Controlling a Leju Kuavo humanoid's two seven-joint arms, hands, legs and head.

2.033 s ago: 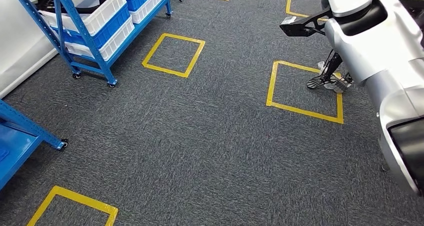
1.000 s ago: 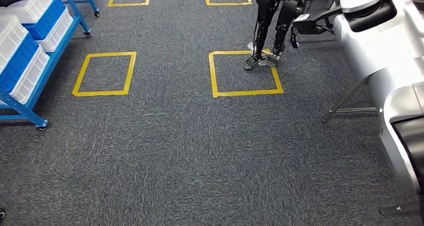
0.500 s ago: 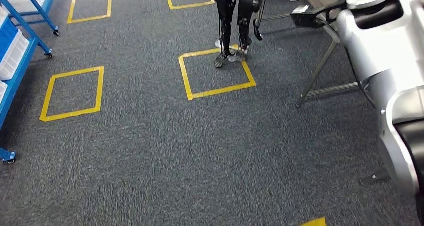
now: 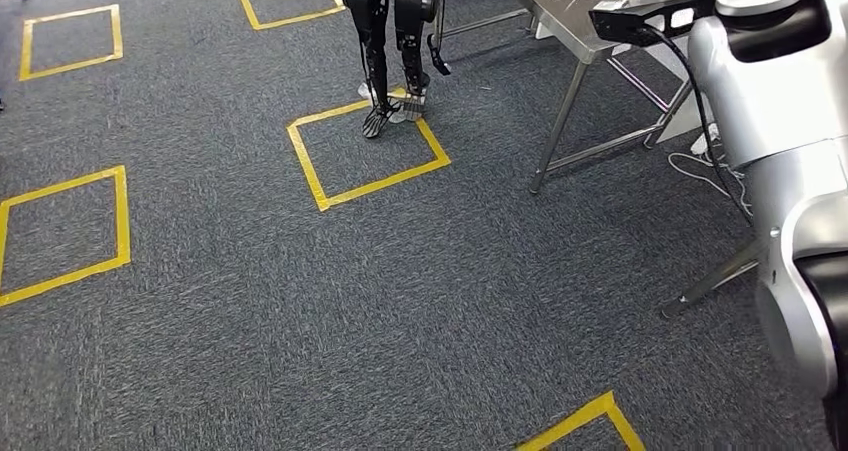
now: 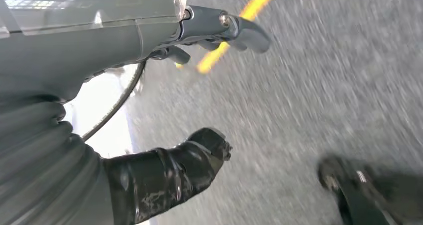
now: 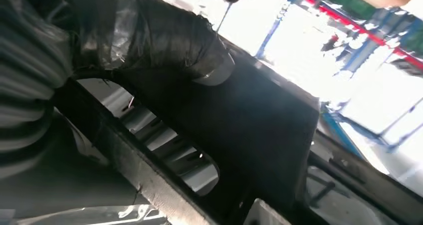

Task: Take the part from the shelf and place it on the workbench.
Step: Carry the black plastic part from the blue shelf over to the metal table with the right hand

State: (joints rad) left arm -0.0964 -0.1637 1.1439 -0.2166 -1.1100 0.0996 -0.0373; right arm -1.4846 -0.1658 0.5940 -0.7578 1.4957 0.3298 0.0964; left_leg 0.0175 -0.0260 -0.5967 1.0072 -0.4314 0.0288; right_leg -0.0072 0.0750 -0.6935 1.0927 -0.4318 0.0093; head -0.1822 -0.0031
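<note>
The part (image 6: 264, 115) is a large flat black frame with cut-outs, seen close in the right wrist view. My right hand (image 6: 149, 35) grips it, the thumb pressed on its face and the fingers hidden behind it. In the head view my silver right arm (image 4: 770, 101) is raised at the right, beside the metal workbench (image 4: 560, 6) at the top right. My left hand (image 5: 164, 30) hangs over the grey carpet with thumb and fingers apart and nothing between them.
A pair of dark robot legs (image 4: 392, 41) stands at the far corner of a yellow taped square (image 4: 366, 161) beside the workbench's leg (image 4: 560, 121). More taped squares (image 4: 65, 231) mark the carpet. Cables (image 4: 705, 166) lie under the bench.
The whole view has swung: the blue shelves have slid out at the left and the workbench has come in at the top right. The right arm stays raised with the part.
</note>
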